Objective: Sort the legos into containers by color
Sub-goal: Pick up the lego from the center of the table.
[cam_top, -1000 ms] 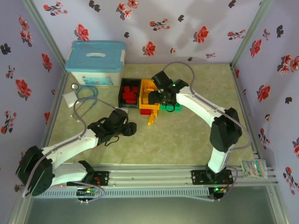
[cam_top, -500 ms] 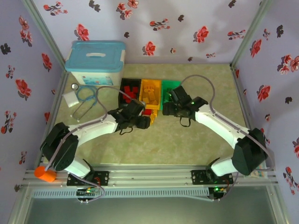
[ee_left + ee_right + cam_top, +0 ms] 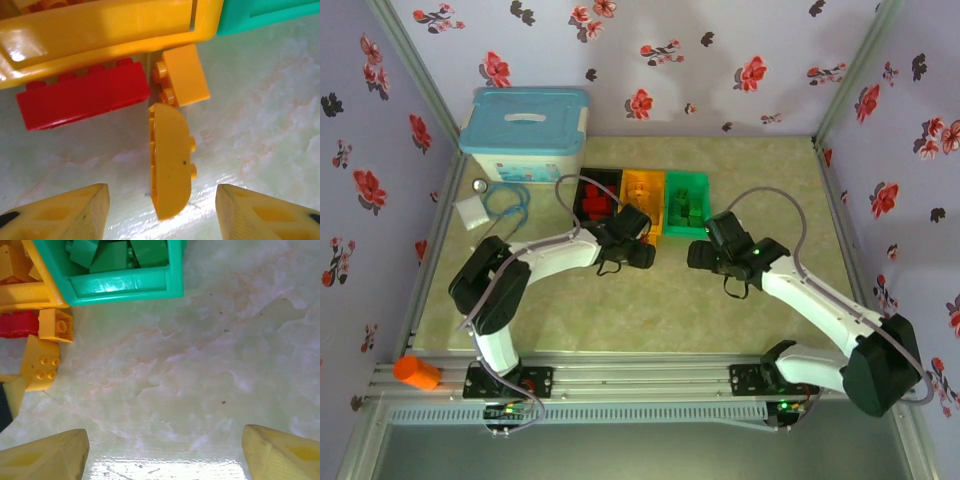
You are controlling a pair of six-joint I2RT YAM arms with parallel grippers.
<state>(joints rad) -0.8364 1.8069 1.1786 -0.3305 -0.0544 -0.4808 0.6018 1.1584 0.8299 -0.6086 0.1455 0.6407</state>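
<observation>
from above, the left gripper point(image 3: 640, 255) has swung in to the front of the orange-yellow bin point(image 3: 643, 174) while the right gripper point(image 3: 702, 256) has backed off the green bin point(image 3: 688, 176). at the left wrist, spread fingers point(image 3: 65, 215) straddle a rounded yellow-orange brick point(image 3: 170, 165) on the surface point(image 3: 260, 125) beside a red brick point(image 3: 82, 97), both unsorted. at the right wrist, released fingers point(image 3: 45, 457) hold nothing; green bricks point(image 3: 115, 252) lie binned.

orange-yellow bin point(image 3: 100, 30): glossy moulded plastic, bright highlights along rim
green bin point(image 3: 125, 285): same glossy plastic
red brick point(image 3: 82, 97): smooth plastic, soft sheen
curved yellow-orange brick point(image 3: 170, 160): smooth plastic, small dark speck on face
table top point(image 3: 225, 340): marbled pale green, polished, strong glare near edge
front rail point(image 3: 650, 372): bare grooved metal
walls point(image 3: 720, 50): matt floral print
</observation>
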